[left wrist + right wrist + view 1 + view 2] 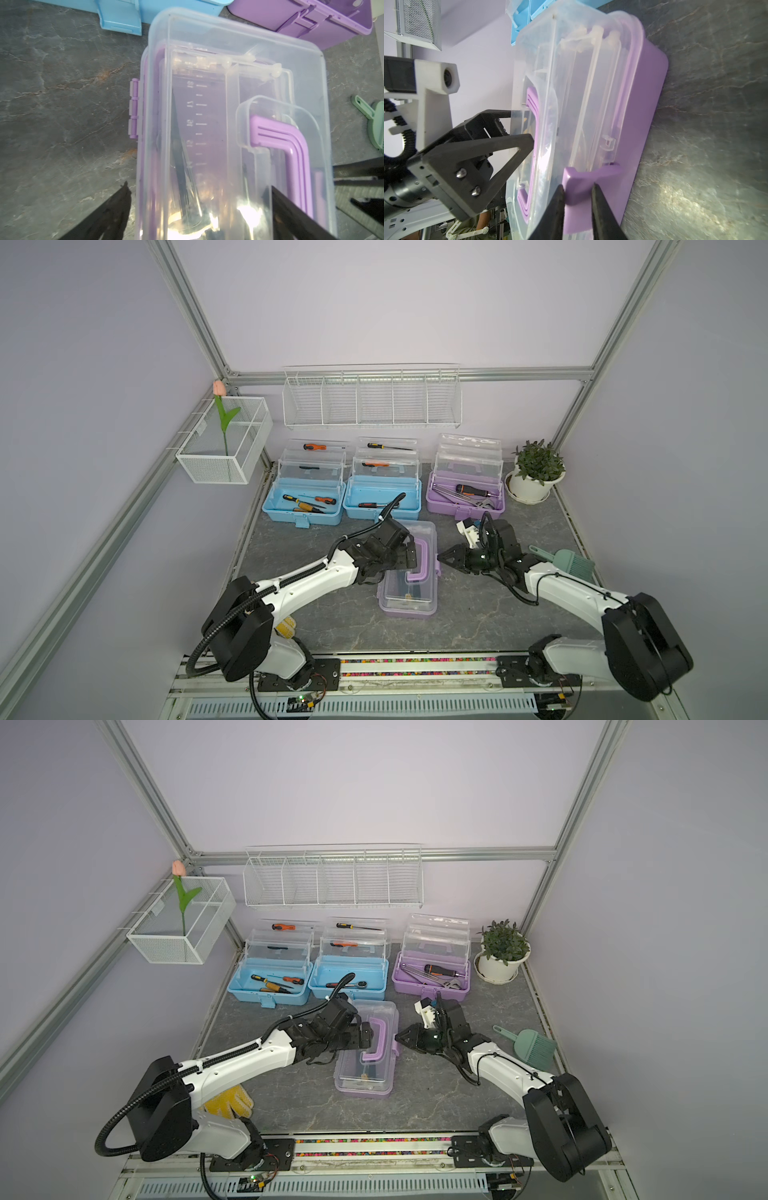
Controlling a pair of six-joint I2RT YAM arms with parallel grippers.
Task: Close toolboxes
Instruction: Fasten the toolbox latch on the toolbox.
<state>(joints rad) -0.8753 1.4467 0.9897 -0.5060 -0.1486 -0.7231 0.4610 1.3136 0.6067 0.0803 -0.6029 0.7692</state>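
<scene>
So, near box lidded, back boxes open.
My left gripper gapes above the lid; right gripper pinches its latch.

Dark marbled worktop is carrying seven items. Along its far edge three boxes are sitting open in a row: corner blue toolbox, centre blue toolbox, open purple toolbox. Potted plant is standing just beside the last. Lidded purple toolbox is lying mid-worktop. Green brush and dustpan are resting at the right edge. Yellow glove is lying at the near left.
</scene>
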